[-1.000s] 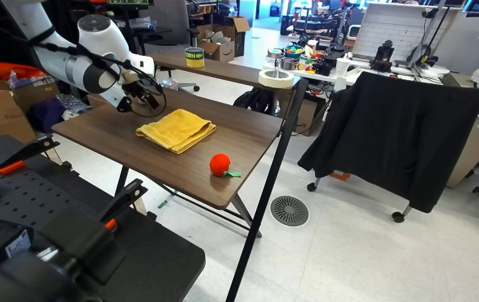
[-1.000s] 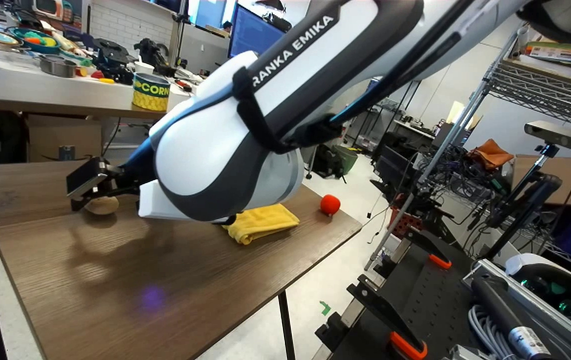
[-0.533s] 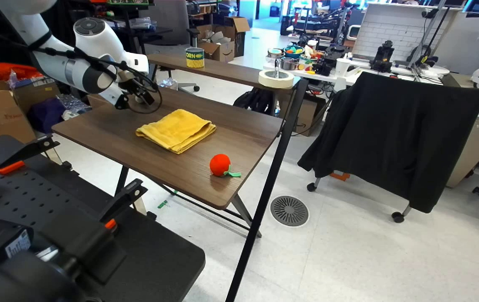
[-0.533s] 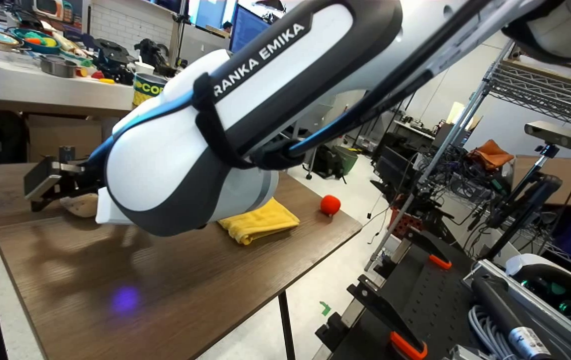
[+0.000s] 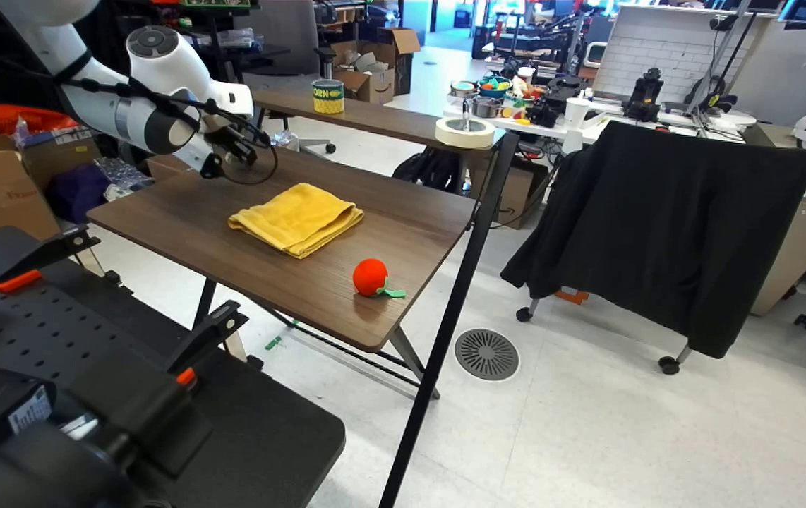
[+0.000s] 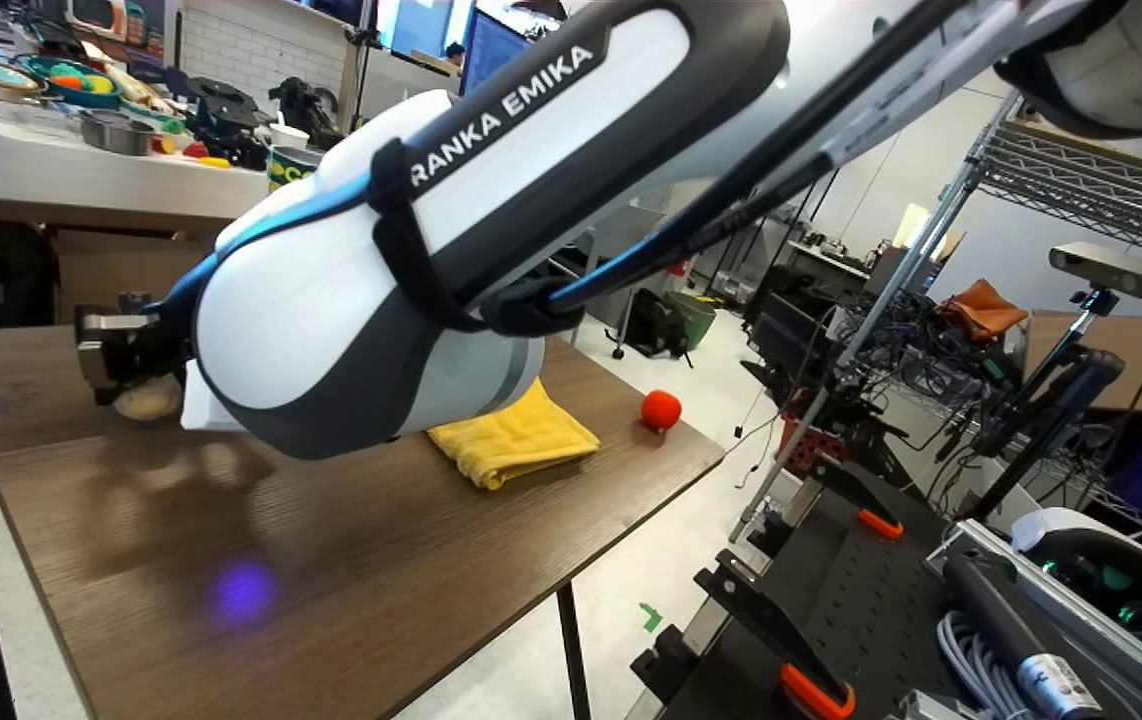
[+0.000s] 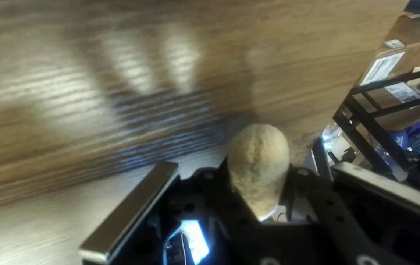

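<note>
Wrist view: the claw (image 7: 257, 172) closing on a tan lump (image 7: 258, 156)! Only the exterior views catch the yellow cloth (image 5: 296, 219), red ball (image 5: 370, 276) across it from the claw.

Pale glare (image 7: 183, 60) on the wrist view's blurry tabletop (image 7: 305, 48)

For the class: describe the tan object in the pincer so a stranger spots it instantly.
Find the brown table with the folded yellow cloth. At the end away from the red ball, look into the black pincer. The tan object there is rounded and potato-like, dull where cloth and ball are bright.
</note>
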`<action>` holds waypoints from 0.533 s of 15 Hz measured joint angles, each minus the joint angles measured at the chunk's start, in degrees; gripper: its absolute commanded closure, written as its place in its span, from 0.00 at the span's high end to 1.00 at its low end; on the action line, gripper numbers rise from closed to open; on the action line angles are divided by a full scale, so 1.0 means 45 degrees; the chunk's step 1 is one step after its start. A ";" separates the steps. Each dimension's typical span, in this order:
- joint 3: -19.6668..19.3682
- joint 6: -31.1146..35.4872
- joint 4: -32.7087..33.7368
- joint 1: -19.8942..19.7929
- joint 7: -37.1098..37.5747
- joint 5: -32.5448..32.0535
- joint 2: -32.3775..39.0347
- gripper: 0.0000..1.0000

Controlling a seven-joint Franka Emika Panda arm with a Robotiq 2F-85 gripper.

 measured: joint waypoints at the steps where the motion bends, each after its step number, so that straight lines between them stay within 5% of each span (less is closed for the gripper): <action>1: -0.0109 0.0210 0.0057 -0.0003 0.0000 0.0011 -0.0020 0.04; 8: -0.2193 0.1683 -0.0122 -0.0567 0.0084 0.2043 -0.0685 0.03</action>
